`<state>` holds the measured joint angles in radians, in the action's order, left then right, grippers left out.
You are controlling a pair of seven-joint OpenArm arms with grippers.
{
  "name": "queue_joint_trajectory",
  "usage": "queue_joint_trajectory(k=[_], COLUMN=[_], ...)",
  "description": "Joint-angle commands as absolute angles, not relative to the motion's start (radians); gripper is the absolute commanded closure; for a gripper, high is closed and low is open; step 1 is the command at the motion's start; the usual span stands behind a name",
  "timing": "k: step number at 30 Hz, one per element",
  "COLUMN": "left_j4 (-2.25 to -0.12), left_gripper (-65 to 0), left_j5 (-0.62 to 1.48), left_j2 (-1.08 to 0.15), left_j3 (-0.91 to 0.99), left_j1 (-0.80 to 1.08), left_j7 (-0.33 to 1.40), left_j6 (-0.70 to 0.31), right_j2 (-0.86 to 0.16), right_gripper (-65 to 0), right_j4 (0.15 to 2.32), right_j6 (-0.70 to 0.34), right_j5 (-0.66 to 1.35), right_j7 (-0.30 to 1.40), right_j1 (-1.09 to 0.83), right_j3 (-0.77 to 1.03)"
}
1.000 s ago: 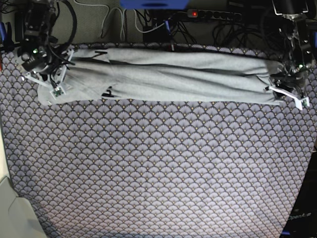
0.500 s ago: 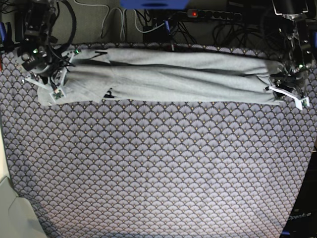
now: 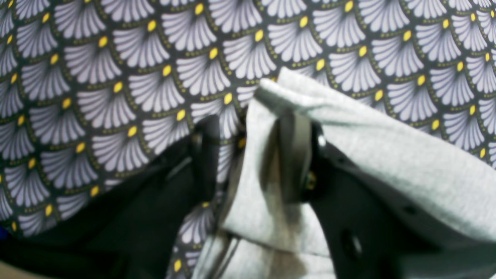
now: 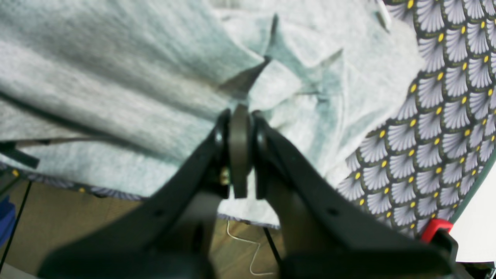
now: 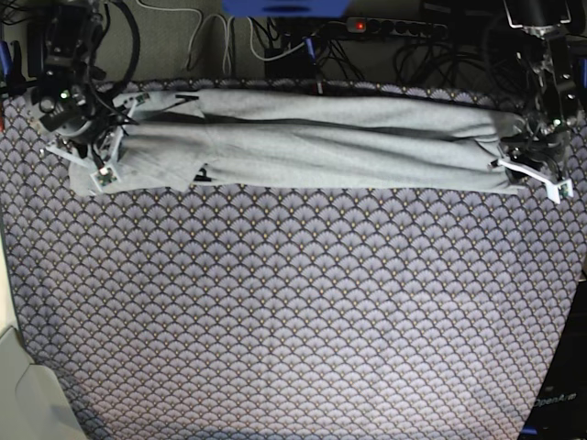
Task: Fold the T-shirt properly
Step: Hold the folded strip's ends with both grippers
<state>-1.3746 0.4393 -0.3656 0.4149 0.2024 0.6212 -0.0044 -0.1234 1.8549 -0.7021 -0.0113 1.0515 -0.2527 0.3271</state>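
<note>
The T-shirt [image 5: 312, 147] lies as a long, narrow band across the far edge of the scallop-patterned cloth [image 5: 293, 312], its long axis running straight from one pincer to the other, so each arm stands at one end of it and neither is nearer the middle. The right gripper [image 4: 240, 116] has its jaws pressed together, and in its wrist view grey fabric bunches right at the tips; it looks to be pinching a fold of the shirt, though the blur there leaves the bite itself uncertain. From this pincer the shirt stretches away ahead and to one side, with bare cloth just beside it on the other. The left gripper [image 3: 252, 155] stands partly spread, and a doubled edge of the T-shirt [image 3: 348, 147] lies on the cloth beneath one finger [image 3: 294, 155] and partly between the two; the other finger [image 3: 205, 155] stands clear of the fabric, so this end is neither carried nor clamped. Most of the garment lies off to that side of the left pincer. The next fold likely depends on both ends travelling together across the band's short axis, toward the open cloth.
</note>
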Motion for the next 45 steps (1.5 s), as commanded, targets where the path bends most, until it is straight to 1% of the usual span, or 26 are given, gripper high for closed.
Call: queue_joint_trajectory(k=[1, 22, 23, 25, 30, 33, 36, 38, 42, 45], left_j4=[-1.383, -1.382, -1.382, -1.382, -1.385, -1.385, -1.392, -1.428, -1.497, -1.500], left_gripper=[-25.2, -25.1, -25.1, -25.1, -25.1, -25.1, -25.1, -25.1, -25.2, -25.2], left_j5=[0.435, 0.435, 0.435, 0.435, 0.435, 0.435, 0.437, 0.437, 0.437, 0.437], left_j2=[-0.378, -0.377, -0.377, -0.377, -0.378, -0.378, -0.378, -0.378, -0.378, -0.378], left_j3=[0.417, 0.417, 0.417, 0.417, 0.417, 0.417, 0.420, 0.424, 0.426, 0.426], left_j1=[0.205, 0.205, 0.205, 0.205, 0.209, 0.220, 0.219, 0.225, 0.254, 0.252], left_j7=[0.636, 0.636, 0.636, 0.636, 0.636, 0.636, 0.636, 0.636, 0.636, 0.636], left_j6=[-0.007, -0.007, -0.007, -0.007, -0.007, -0.007, -0.007, -0.007, -0.007, -0.007], right_j2=[-0.134, -0.134, -0.134, -0.134, -0.134, -0.134, -0.136, -0.137, -0.139, -0.140], right_gripper=[-2.6, -3.1, -3.9, -7.4, -23.8, -29.4, -30.3, -30.3, -30.4, -30.4], right_j4=[1.871, 1.870, 1.870, 1.870, 1.870, 1.865, 1.880, 1.896, 1.919, 1.914], right_j6=[-0.698, -0.698, -0.698, -0.698, -0.698, -0.698, -0.698, -0.698, -0.698, -0.698], right_j5=[-0.019, -0.019, -0.019, -0.019, -0.018, -0.021, -0.021, -0.021, -0.021, -0.021], right_j7=[1.050, 1.050, 1.050, 1.050, 1.050, 1.059, 1.110, 1.130, 1.125, 1.127], right_j1=[-0.246, -0.245, -0.245, -0.249, -0.260, -0.252, -0.226, -0.209, -0.205, -0.191], right_j3=[0.335, 0.338, 0.340, 0.343, 0.343, 0.344, 0.346, 0.383, 0.433, 0.433])
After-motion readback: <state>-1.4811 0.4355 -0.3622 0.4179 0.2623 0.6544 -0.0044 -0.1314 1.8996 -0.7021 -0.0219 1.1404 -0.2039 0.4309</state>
